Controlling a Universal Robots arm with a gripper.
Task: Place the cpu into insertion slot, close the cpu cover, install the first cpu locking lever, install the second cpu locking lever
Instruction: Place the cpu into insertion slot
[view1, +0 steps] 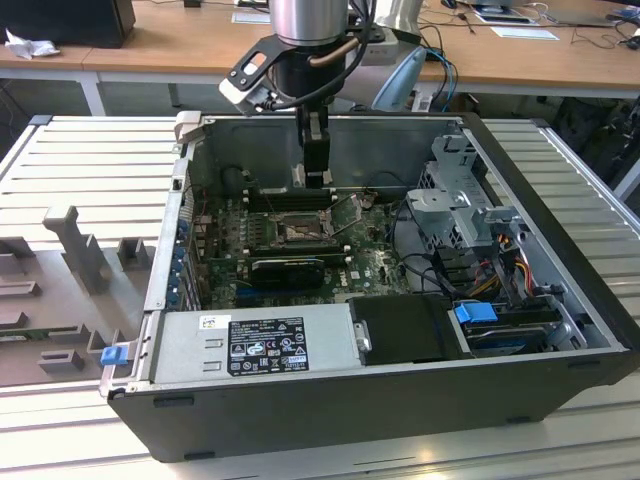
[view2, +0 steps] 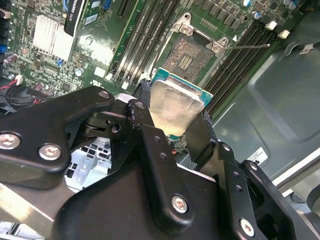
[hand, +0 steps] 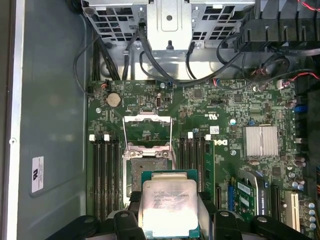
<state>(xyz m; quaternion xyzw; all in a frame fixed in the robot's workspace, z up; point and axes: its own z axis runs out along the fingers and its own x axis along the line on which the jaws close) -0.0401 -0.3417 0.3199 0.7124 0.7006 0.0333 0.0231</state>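
Observation:
My gripper (view2: 176, 114) is shut on the cpu (view2: 175, 100), a flat silvery square chip with a green edge, gripped by two opposite sides. In the first wrist view the cpu (hand: 169, 207) hangs above the motherboard, overlapping one edge of the insertion slot (hand: 142, 172). The insertion slot (view2: 187, 54) lies open, its tan contact field bare. The cpu cover (hand: 147, 131) is swung up beyond the socket, and a thin locking lever (view2: 250, 46) stands raised beside it. In the exterior view the gripper (view1: 318, 180) hangs inside the case above the insertion slot (view1: 295, 232).
Black memory slots (hand: 105, 175) flank the socket on both sides. A finned heatsink (hand: 260, 141) and a long black expansion card (view1: 288, 268) sit nearby. Drive cage and cables (view1: 465, 215) fill the exterior view's right; the power supply (view1: 255, 345) lies in front.

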